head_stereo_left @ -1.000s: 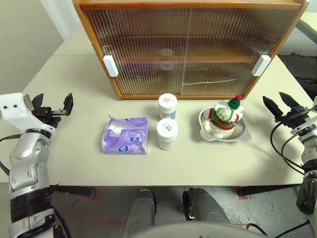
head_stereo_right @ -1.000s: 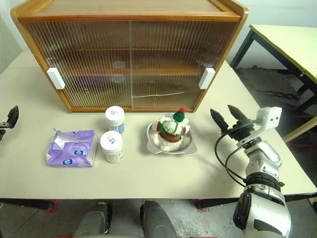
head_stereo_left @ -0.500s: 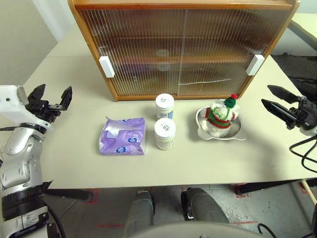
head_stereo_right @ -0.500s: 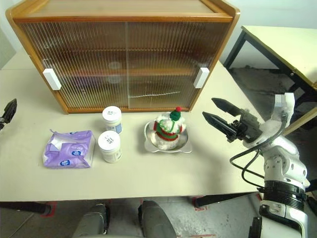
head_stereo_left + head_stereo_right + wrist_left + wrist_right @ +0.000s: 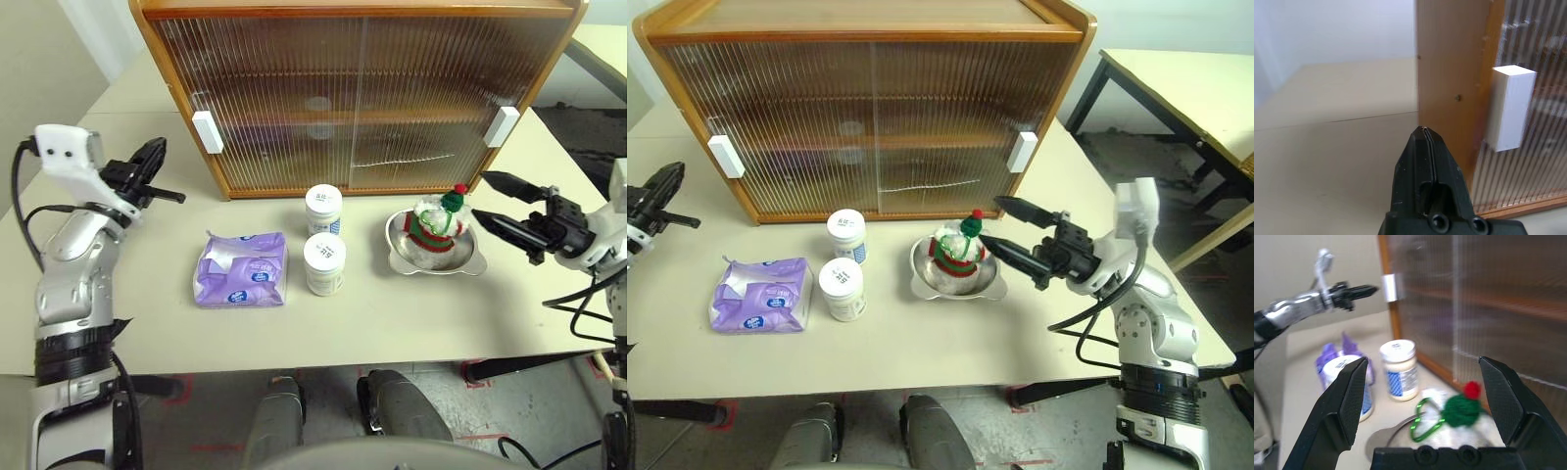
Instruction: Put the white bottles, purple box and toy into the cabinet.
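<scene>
Sitting out on the table (image 5: 549, 323) are all four items: both white bottles (image 5: 324, 264), purple box (image 5: 243, 269) to their left, toy (image 5: 433, 221) in a metal bowl (image 5: 468, 264) (nothing stowed yet). Cabinet (image 5: 362, 98) doors are standing shut.

Left gripper (image 5: 157, 157), fingers pressed together, is pointing at the left handle (image 5: 1508, 107); wrist cam is showing it close. Right gripper (image 5: 1004, 225), spread wide, is hovering just right of toy.

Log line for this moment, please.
left gripper: shut, by cabinet handle | right gripper: open, at toy | doors closed | nothing stowed
</scene>
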`<state>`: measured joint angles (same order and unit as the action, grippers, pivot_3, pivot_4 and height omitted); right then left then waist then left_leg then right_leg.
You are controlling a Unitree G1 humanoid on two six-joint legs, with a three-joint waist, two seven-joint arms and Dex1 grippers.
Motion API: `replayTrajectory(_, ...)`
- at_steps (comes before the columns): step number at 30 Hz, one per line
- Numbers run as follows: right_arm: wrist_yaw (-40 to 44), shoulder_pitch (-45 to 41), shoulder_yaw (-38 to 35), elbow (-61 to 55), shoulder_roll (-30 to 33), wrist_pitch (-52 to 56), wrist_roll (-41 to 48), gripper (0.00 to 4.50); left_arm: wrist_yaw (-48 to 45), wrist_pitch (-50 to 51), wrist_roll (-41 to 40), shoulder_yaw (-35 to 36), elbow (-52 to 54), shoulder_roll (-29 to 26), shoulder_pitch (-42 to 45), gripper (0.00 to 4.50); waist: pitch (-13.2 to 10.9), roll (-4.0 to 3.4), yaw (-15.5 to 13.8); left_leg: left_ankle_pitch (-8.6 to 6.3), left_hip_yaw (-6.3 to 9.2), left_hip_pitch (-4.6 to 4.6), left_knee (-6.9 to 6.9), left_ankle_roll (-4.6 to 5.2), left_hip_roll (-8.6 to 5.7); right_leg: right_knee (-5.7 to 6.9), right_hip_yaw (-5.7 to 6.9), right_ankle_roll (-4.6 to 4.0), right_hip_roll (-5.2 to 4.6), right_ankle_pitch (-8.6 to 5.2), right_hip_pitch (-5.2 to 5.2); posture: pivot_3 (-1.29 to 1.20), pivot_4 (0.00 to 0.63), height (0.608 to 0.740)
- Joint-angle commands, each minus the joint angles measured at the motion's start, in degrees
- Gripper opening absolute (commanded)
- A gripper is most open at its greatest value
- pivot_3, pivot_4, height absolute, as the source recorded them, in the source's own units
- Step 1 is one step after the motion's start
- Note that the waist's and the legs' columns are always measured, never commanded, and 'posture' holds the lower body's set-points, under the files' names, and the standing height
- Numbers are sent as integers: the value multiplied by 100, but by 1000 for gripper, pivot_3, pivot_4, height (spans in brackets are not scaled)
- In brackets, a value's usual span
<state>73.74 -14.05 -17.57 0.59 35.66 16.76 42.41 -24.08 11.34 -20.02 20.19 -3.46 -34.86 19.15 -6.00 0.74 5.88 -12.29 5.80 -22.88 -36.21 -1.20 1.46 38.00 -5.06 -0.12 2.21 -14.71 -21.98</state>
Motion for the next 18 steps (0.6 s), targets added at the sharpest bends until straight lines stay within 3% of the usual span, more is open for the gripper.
replayTrajectory(1,11,11,117,-151,-52,-23,11,4500,-10,-9,153,-117,-254,13,159,18,0,0,16,-1,-4,0,-5,3,-1,-1,-7,8,3,2,0,-224,109,740)
replayTrajectory(9,-133,-213,259,-220,-257,58,88,4500,-82,-55,183,-335,-181,228,224,18,1,0,73,-18,-19,-1,-59,32,-19,-9,-52,64,9,15,9,-211,99,740)
replayTrajectory(18,-167,-350,377,-212,-283,110,74,4500,-91,-176,299,-463,-290,370,333,18,2,1,29,-3,-9,-1,-68,52,-19,-9,-62,58,2,36,11,-208,96,740)
